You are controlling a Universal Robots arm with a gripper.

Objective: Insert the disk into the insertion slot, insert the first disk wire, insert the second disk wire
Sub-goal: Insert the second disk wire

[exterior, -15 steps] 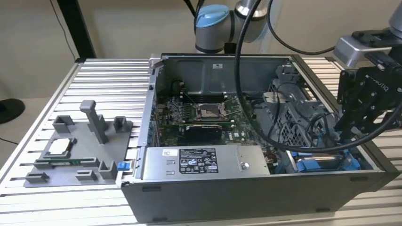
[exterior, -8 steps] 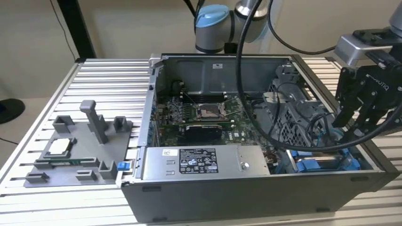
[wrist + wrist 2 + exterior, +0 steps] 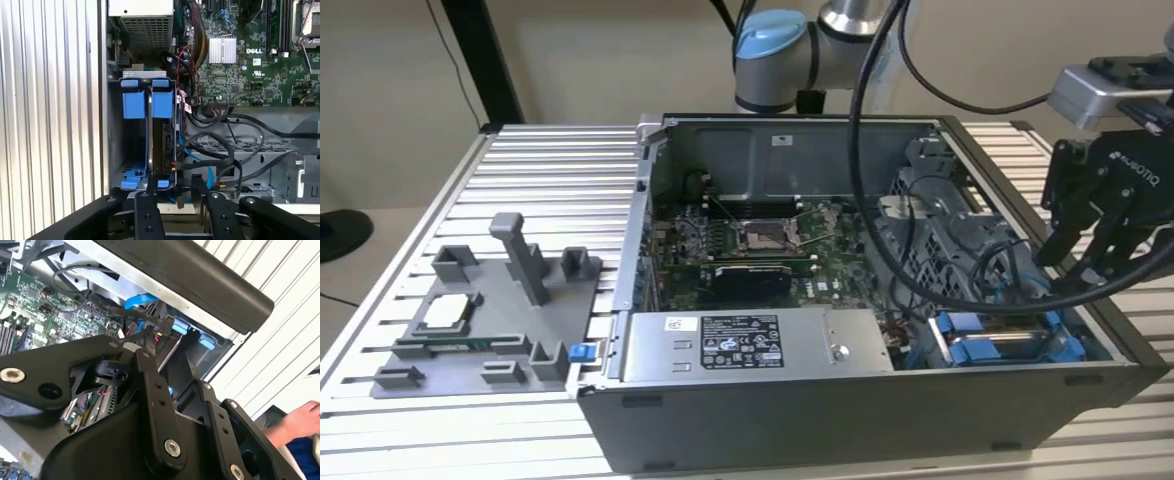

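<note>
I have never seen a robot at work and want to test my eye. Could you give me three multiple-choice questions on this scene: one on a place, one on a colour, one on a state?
1. In the exterior view, what is the black gripper nearest to?
A. the grey plastic fixture
B. the grey drive bay with blue rails
C. the processor socket

2. What colour are the bay's plastic tabs?
A. red
B. blue
C. yellow

3. The grey metal computer case is:
A. open
B. shut by a panel
C. wrapped in foil

Answers:
1 B: it hangs over the bay at the exterior view's right.
2 B: they are bright blue in the first wrist view.
3 A: its green circuit board lies bare.
</note>
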